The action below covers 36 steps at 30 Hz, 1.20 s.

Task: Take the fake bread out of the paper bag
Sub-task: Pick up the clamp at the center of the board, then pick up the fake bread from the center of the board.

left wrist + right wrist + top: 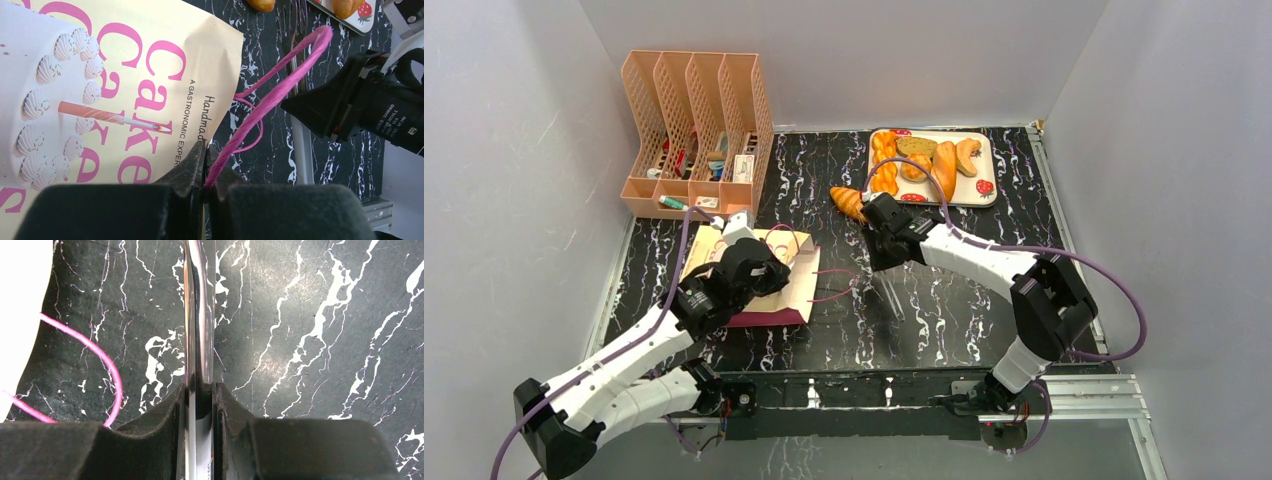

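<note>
Black marble table (924,330) — left gripper (206,150) clamps the bag's (200,50) cord (272,97), right gripper (200,390) a metal tool (199,315); the thin cord could slip, and the bag shift.

Both are the same build, really: the left arm (624,365) and right arm (974,260) have white shells on the long links, with pretty chunky black joint housings and black bases. A purple cable (1142,325) loops along each one toward the wrist. The left gripper (205,150) and right gripper (200,390) have matte black fingers that taper down to thin tips. One black wrist block (395,120) has tiny white lettering on it.
</note>
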{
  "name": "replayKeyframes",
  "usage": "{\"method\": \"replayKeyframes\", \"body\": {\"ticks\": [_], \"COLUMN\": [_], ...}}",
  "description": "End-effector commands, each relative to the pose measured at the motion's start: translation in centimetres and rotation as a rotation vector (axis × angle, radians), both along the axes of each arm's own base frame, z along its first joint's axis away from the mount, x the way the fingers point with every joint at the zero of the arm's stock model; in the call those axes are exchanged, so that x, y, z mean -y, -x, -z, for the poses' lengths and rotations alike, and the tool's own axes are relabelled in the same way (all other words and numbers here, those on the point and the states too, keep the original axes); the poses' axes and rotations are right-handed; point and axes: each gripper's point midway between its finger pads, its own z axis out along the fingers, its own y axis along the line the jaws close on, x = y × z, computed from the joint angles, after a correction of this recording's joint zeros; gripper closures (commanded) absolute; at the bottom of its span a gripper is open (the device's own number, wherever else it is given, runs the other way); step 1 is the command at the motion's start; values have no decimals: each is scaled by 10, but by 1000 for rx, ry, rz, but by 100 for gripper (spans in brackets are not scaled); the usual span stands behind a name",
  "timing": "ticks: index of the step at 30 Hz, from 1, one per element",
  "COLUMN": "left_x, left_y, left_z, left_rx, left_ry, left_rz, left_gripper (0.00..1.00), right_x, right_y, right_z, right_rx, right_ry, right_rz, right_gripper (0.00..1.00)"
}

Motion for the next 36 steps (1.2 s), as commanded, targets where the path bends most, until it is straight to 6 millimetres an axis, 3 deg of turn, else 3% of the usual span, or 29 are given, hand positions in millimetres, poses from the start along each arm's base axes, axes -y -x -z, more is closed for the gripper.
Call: {"method": "replayKeyframes", "body": {"ticks": [1, 4, 13, 18, 21, 25, 36], "left_x": [0, 1, 5, 7, 8, 9, 8], "left_y": [-3, -5, -8, -8, -8, -8, -4], "left_z": [-1, -2, -1, -1, 0, 1, 3], "left_rx": [9, 12, 21, 23, 18, 14, 5], "left_ry": [7, 8, 17, 20, 20, 21, 23], "left_rz": [-15, -11, -6, -3, -1, 3, 10], "left_gripper": [100, 100, 100, 100, 100, 100, 100], "right_x": [-13, -14, -2, 4, 3, -3, -2], "right_y": [-9, -10, -24, -34, -40, -49, -80], "right_z": [-22, -20, -4, 6, 25, 35, 49], "right_rx": [6, 0, -33, -39, -72, -85, -75], "right_ry": [-37, -34, -6, 9, 32, 29, 52], "right_rz": [-10, -16, -12, -10, -22, -46, -25], "right_gripper": [81, 73, 62, 60, 59, 59, 57]}}
